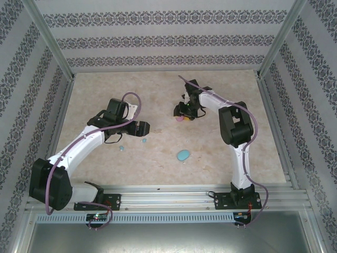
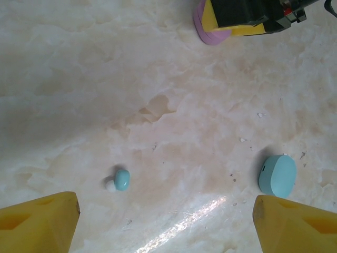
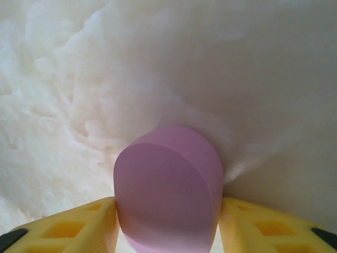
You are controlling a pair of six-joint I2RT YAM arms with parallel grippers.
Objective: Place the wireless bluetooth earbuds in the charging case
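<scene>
Where the closed light-blue charging case [image 1: 183, 155] lies on the marbled worktop [image 1: 105, 89], every entry below is placed from it.

- Light-blue earbud [image 1: 143, 140]: loose on the worktop, left of the light-blue case and slightly farther back.
- Second light-blue earbud [image 1: 122, 148]: also loose, farther left of the case than the first.
- Pink charging case [image 1: 181, 119]: straight behind the light-blue case, well apart from it.
- Right claw [image 3: 168, 211]: at the pink case, its yellow fingers [image 3: 68, 226] set against both sides, pinching it.
- Left claw [image 2: 166, 205]: spread wide, left of the light-blue case and a little behind it, close to the first earbud, which shows between its yellow fingertips from the wrist.
</scene>
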